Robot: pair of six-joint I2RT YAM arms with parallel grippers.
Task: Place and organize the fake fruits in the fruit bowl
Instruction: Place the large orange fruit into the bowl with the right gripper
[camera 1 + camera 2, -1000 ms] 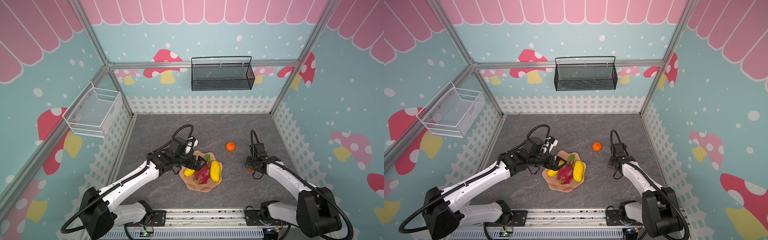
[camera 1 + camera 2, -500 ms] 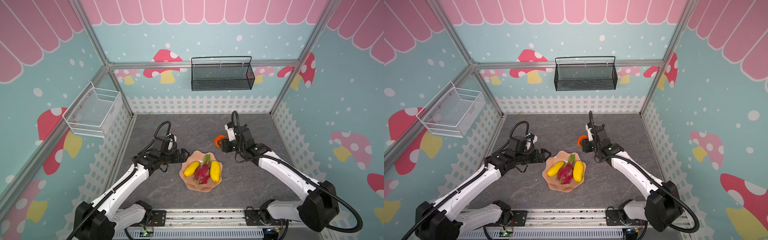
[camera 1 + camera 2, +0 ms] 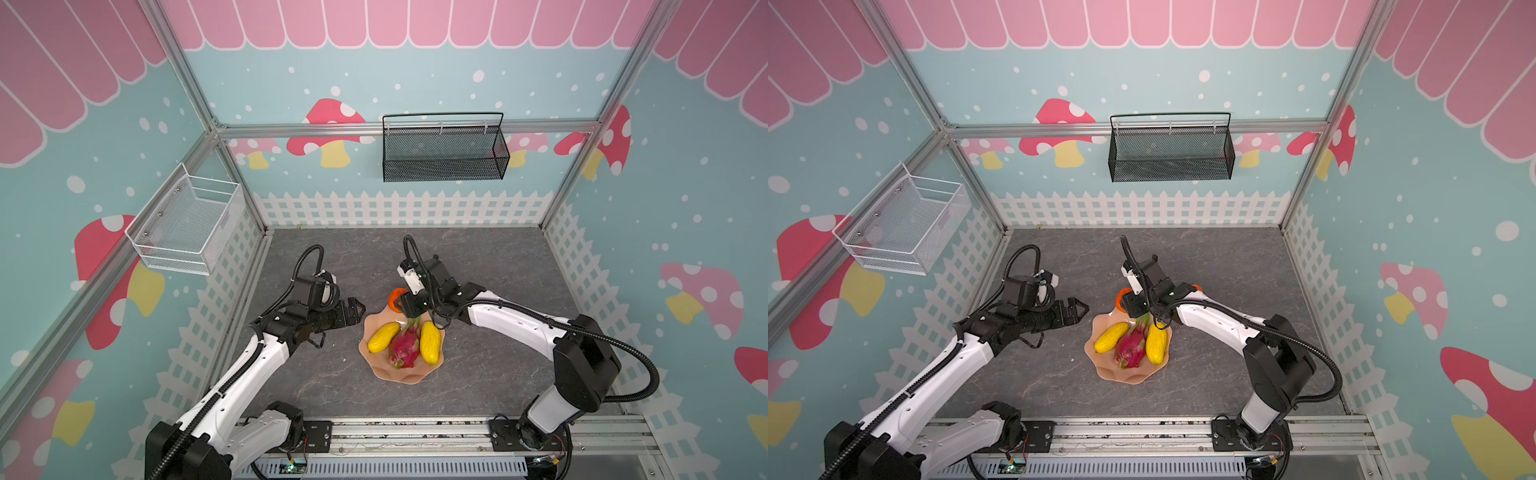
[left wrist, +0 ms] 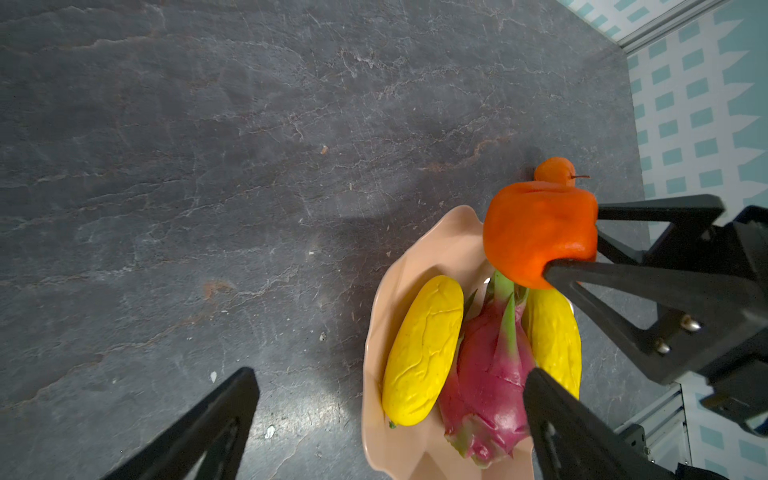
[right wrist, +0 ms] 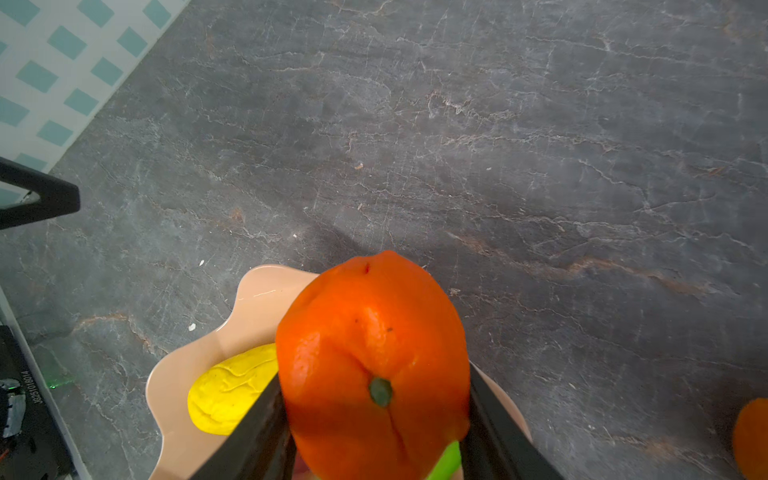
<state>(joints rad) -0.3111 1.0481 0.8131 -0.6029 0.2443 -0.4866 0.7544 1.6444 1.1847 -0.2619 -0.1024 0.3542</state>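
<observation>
Right wrist view: right gripper (image 5: 374, 370) is clamping an orange (image 5: 374, 328) over the fruit bowl (image 5: 249, 299), which is holding three fruits (image 3: 401, 345). The smaller orange (image 4: 555, 170) is waiting outside, and the left gripper (image 3: 356, 312) is gaping empty.

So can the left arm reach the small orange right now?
Probably not: the right fingers, squeezing the big orange, sit between the open left fingers and the small orange.

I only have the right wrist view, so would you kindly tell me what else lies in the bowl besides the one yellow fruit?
Observer: A magenta dragon fruit lies beside it, with a second yellow fruit beyond.
Operator: Thanks. Is the left hand carrying anything?
Observer: No, the left hand is open and empty, beside the bowl.
Operator: And the orange at my edge?
Observer: That smaller orange rests on the table, outside the bowl.
</observation>
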